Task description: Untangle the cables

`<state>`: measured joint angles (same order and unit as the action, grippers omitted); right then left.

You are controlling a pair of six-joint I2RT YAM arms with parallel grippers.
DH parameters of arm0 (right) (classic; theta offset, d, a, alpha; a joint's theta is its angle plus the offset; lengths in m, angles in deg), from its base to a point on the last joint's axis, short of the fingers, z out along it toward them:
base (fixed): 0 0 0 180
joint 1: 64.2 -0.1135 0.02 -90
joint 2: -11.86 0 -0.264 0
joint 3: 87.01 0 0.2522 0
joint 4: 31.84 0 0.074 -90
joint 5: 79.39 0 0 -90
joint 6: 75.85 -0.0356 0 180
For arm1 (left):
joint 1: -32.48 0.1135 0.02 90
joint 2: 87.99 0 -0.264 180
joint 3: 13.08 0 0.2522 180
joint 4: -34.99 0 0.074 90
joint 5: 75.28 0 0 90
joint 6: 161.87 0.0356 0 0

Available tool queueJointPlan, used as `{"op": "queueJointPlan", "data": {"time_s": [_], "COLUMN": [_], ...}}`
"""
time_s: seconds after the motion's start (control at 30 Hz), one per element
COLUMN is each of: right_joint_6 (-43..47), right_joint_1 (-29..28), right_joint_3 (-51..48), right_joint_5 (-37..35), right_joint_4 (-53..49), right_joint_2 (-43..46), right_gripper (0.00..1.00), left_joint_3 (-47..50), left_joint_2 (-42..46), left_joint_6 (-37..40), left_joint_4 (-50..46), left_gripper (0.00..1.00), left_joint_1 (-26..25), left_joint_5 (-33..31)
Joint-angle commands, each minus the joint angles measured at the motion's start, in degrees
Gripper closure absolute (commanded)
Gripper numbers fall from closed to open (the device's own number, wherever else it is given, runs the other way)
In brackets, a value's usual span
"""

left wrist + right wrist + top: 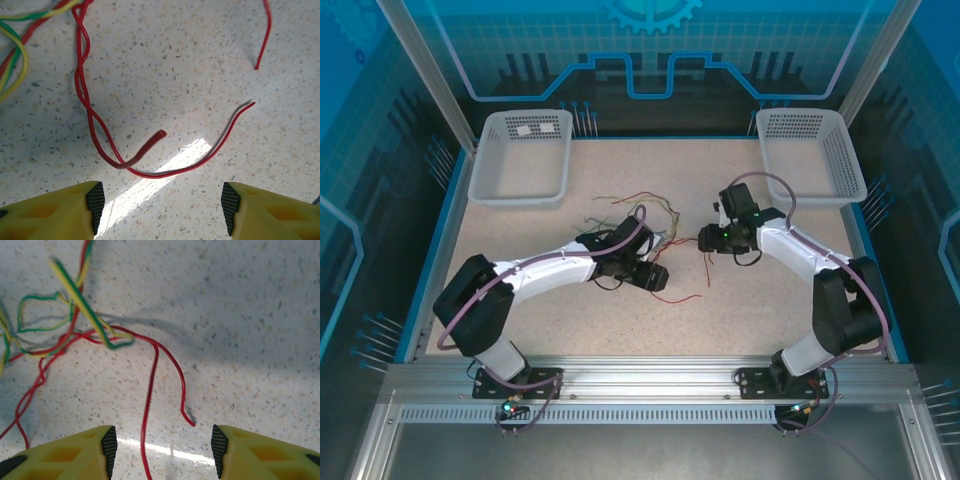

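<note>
The cables lie as a loose tangle of thin red and yellow-green wires at the table's middle. My left gripper is just in front of the tangle, and my right gripper is at its right side. In the left wrist view, a twisted pair of red cables loops on the table just ahead of my open left gripper. Yellow-green cable shows at the upper left. In the right wrist view, my right gripper stands open. One red cable runs between its fingers untouched, with yellow-green cable beyond.
Two white mesh baskets stand at the back, one at the left and one at the right. Blue raised edges border the speckled tabletop. A loose red cable end lies near the front middle.
</note>
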<state>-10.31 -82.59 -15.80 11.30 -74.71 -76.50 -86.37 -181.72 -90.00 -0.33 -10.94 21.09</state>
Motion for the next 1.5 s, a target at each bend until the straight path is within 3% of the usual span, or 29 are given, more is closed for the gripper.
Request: {"op": "queueJointPlan", "data": {"time_s": [0.0, 0.13, 0.23, 0.33, 0.4, 0.6, 0.8, 0.9, 0.93, 1.0, 1.1, 1.17, 1.23, 1.27, 1.37, 1.47], "right_joint_6": [-1.5, -2.2, -2.34, -1.45, -0.52, -0.18, 1.3, 3.15, 3.58, 3.64, 3.76, 3.47, 2.73, 2.3, 1.64, 1.77], "right_joint_1": [0.46, 0.38, -0.03, -1.21, -1.95, -2.92, -4.59, -4.94, -5.07, -5.41, -5.84, -5.95, -5.99, -6.04, -6.26, -6.87], "right_joint_3": [-1.21, -2.71, -2.79, -2.5, -2.25, -3.5, -9.78, -14.97, -16.18, -17.86, -20.46, -22.25, -23.82, -24.33, -24.53, -24.5], "right_joint_5": [2.58, 2.64, 2.4, 0.69, -0.74, -3.62, -7.09, -4.0, -3.25, -3.3, -4.36, -4.56, -4.56, -4.64, -4.64, -5.23], "right_joint_4": [4.15, 6.51, 7.13, 6.87, 6.23, 6.89, 14.12, 21.47, 23.04, 24.52, 26.89, 29.3, 31.55, 32.35, 33.4, 33.59], "right_joint_2": [2.31, 3.72, 5.05, 6.88, 8.18, 14.01, 25.14, 30.74, 31.97, 33.61, 35.04, 35.36, 35.28, 34.98, 34.31, 35.04], "right_gripper": [0.45, 0.45, 0.45, 0.44, 0.43, 0.43, 0.41, 0.37, 0.37, 0.36, 0.34, 0.33, 0.33, 0.32, 0.32, 0.32], "left_joint_3": [0.28, 2.39, 2.83, 3.28, 3.19, 2.57, 3.6, 4.92, 4.71, 4.2, 4.39, 5.0, 5.92, 5.91, 6.09, 5.25], "left_joint_2": [-2.52, -3.84, -3.86, -2.59, -1.45, 3.44, 12.94, 16.59, 16.7, 15.4, 12.39, 10.49, 8.31, 6.86, 2.8, -0.71], "left_joint_6": [-1.61, -2.11, -1.88, -2.03, -1.26, 1.09, 3.23, 3.54, 3.24, 4.41, 6.0, 7.91, 9.25, 9.5, 8.58, 8.15], "left_joint_4": [1.03, 4.68, 6.21, 7.2, 7.26, 5.87, 9.07, 11.49, 10.78, 8.3, 6.28, 7.3, 9.46, 10.27, 12.98, 13.19], "left_gripper": [0.35, 0.48, 0.72, 0.77, 0.88, 1.0, 1.0, 1.0, 0.94, 0.47, 0.27, 0.25, 0.13, 0.13, 0.16, 0.31], "left_joint_1": [-0.39, -0.35, -0.36, -0.35, -0.37, -0.89, -1.67, -1.68, -1.69, -1.65, -1.79, -2.8, -4.22, -4.39, -4.42, -4.4], "left_joint_5": [0.63, -1.81, -3.7, -5.54, -5.76, -4.79, -3.08, -3.78, -5.34, -6.24, -6.44, -6.63, -8.78, -8.95, -10.82, -14.93]}}
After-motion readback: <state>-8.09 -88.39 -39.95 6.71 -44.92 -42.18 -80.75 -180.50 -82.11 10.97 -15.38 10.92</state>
